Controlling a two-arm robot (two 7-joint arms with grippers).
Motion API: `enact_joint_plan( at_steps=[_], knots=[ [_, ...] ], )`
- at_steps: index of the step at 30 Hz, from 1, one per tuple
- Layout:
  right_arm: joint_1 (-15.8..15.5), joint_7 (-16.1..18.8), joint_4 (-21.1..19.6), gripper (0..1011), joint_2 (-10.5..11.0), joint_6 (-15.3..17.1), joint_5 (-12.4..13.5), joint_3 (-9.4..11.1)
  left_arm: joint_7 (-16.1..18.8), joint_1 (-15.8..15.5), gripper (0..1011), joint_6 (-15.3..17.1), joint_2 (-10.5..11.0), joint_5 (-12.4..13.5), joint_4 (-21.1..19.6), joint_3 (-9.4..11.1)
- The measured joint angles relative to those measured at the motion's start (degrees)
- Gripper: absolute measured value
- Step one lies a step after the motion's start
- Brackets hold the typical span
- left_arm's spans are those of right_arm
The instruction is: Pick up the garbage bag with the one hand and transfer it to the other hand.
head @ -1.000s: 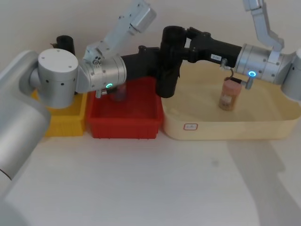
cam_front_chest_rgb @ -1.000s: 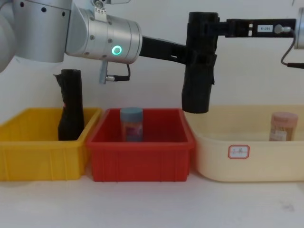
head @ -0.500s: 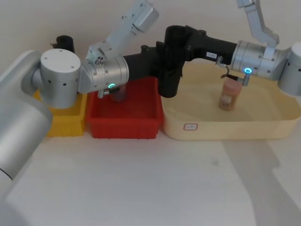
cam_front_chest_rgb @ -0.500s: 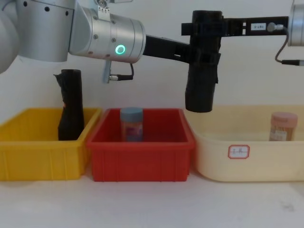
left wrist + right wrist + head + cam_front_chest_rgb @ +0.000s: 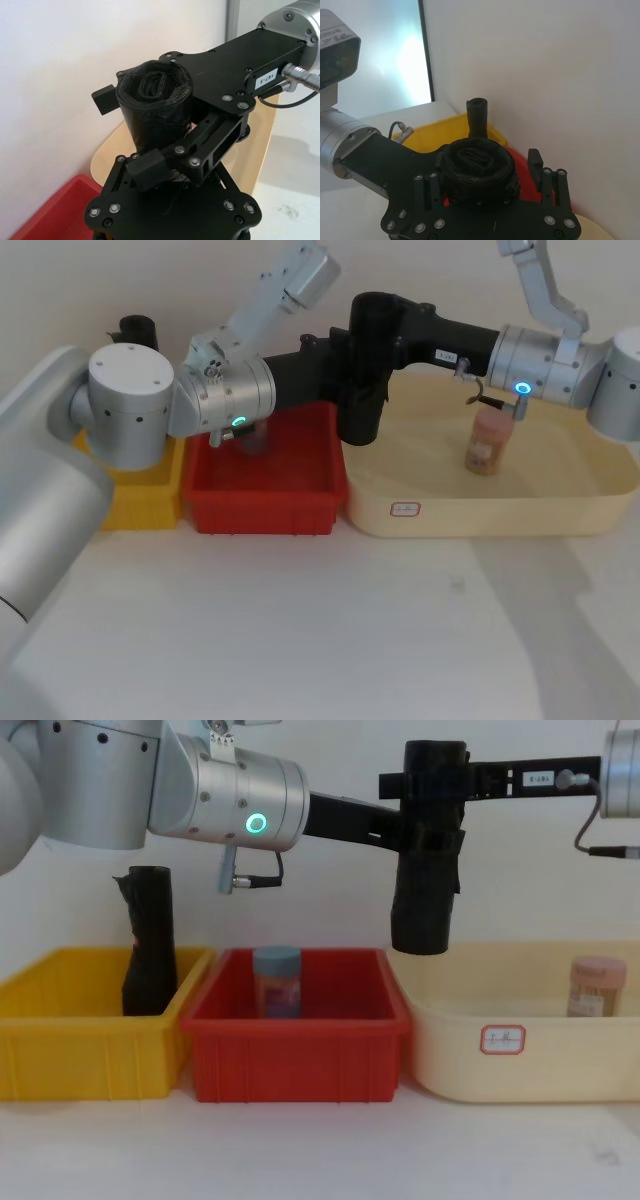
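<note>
Garbage bag (image 5: pixel 425 870): I see left gripper (image 5: pixel 415 838) clamped mid-roll; right gripper (image 5: pixel 432 786), white label unreadable, open around its top.

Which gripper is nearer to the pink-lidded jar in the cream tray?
Right. The right gripper reaches in above the pink-lidded jar with open fingers around the garbage bag's top; the left gripper grips it lower, coming from over the red bin.

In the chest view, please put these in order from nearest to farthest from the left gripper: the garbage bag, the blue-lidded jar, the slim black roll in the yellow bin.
From the left gripper:
1. The garbage bag, within the gripper's fingers, raised above the bins.
2. The blue-lidded jar, below and to the robot's left, in the red bin.
3. The slim black roll, farthest left, standing in the yellow bin.
</note>
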Motion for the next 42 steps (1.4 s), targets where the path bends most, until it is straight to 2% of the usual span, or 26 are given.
enact_joint_plan(
  at_steps=[5,7,10,42],
  knots=[
    [0.2,-0.1,0.1,865,0.0,-0.1,0.0,-0.2,0.1,0.0,402,0.0,0.0,0.0,0.0,0.1],
    [0.2,-0.1,0.1,780,0.0,-0.1,0.0,-0.2,0.2,-0.1,402,-0.1,0.0,0.0,0.0,0.1],
    [0.2,-0.2,0.2,737,-0.1,-0.1,-0.1,-0.3,0.2,-0.1,402,-0.1,0.0,0.0,0.0,0.2],
    [0.4,-0.4,0.3,537,-0.1,-0.1,-0.1,-0.4,0.3,-0.1,402,-0.1,0.0,-0.1,0.0,0.3]
  ],
)
